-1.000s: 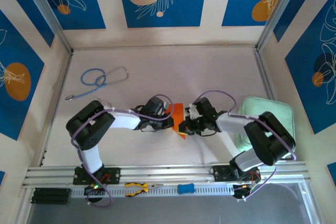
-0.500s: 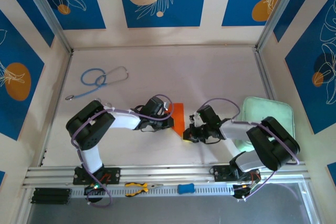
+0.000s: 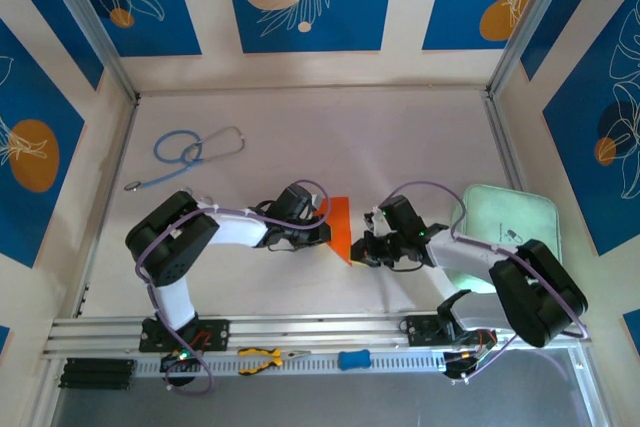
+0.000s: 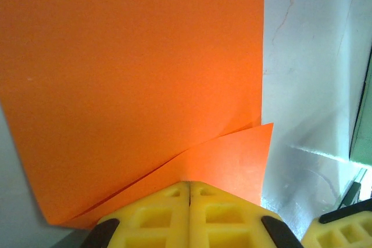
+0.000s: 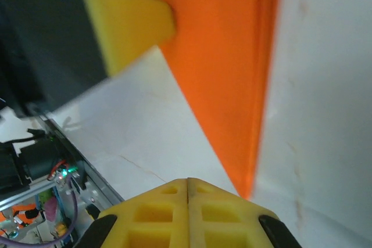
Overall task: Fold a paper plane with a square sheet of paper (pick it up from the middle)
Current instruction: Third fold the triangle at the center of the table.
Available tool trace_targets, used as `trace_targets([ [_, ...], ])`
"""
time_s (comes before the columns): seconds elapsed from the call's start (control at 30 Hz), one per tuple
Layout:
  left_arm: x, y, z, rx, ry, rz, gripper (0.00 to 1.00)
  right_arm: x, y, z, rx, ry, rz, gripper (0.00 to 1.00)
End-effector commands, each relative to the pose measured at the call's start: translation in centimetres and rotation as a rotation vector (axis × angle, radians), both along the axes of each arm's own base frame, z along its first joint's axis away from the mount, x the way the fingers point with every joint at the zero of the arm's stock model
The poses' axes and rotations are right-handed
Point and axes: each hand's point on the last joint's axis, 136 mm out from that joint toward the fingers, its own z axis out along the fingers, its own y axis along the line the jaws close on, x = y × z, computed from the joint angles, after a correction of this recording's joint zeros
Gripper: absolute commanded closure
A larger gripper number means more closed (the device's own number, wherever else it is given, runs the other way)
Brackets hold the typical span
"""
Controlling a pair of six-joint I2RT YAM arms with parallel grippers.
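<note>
The square sheet of paper (image 3: 340, 225) lies mid-table, partly folded, between my left gripper (image 3: 324, 234) and my right gripper (image 3: 357, 252)
It is bright, plain orange and flat on the white table (image 3: 400, 147), with a creased flap doubled over one corner and its near end tapering to a sharp point. My left fingers (image 4: 157, 213) are pressed tight together, tips touching that flap; whether they pinch it I cannot tell. My right fingertips (image 5: 221, 207) are closed too, holding nothing, just beside the paper's point
</note>
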Motion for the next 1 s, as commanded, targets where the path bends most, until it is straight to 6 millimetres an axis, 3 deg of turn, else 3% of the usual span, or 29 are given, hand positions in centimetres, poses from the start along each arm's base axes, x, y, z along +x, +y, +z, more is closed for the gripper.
trace_targets([
  [0.0, -0.8, 2.8, -2.8, 0.118, 0.049, 0.028, 1.00, 1.5, 1.3, 0.5, 0.021, -0.004, 0.013, 0.93],
  [0.17, -0.7, 2.5, -2.6, 0.109, 0.047, 0.024, 1.00, 2.6, 2.2, -1.3, 0.003, 0.048, 0.002, 0.93],
  [0.37, 0.4, 1.0, -0.8, 0.059, -0.003, -0.010, 1.00, 0.0, -0.5, -5.5, -0.156, 0.161, -0.022, 0.98],
  [0.6, 1.3, 0.0, 2.9, -0.023, -0.088, 0.005, 0.98, -0.5, -0.8, -5.7, -0.162, 0.158, -0.019, 0.98],
  [0.77, 0.0, -1.0, 2.2, -0.056, -0.054, 0.001, 0.99, -0.5, -1.1, -5.9, -0.173, 0.157, -0.032, 0.99],
  [0.97, -0.3, -0.1, -0.6, 0.026, -0.001, 0.032, 1.00, -0.6, -1.1, -5.9, -0.171, 0.157, -0.029, 0.99],
])
